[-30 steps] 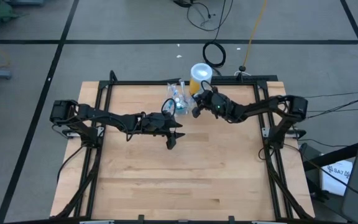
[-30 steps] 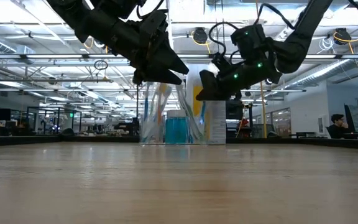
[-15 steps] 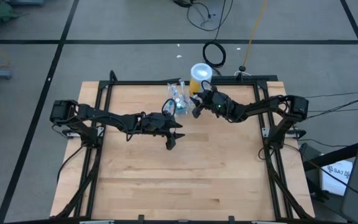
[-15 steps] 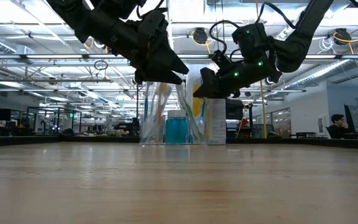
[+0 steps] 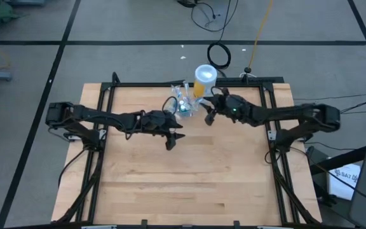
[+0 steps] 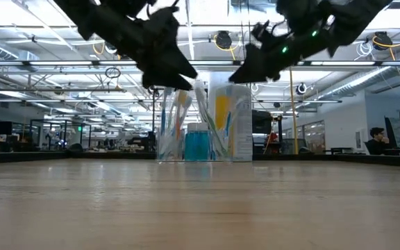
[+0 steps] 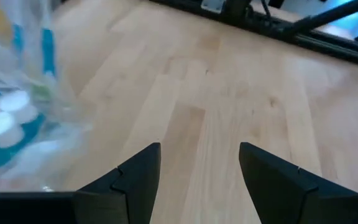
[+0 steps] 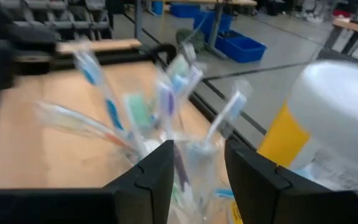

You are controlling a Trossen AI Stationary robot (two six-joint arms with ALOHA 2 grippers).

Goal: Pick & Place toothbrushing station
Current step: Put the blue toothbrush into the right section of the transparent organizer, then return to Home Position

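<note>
Two dark end effectors, left (image 5: 169, 141) and right (image 5: 209, 116), both released, flanking clear plastic cup (image 5: 183, 107).

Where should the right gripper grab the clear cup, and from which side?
Grip the cup low on its wall, probably coming in level from the side away from the yellow container. Toothbrushes fan out above the rim, which blocks a top approach. The right gripper is open beside it.

clear cup (image 6: 186, 135) of toothbrushes beside yellow container (image 6: 231, 125).
</note>
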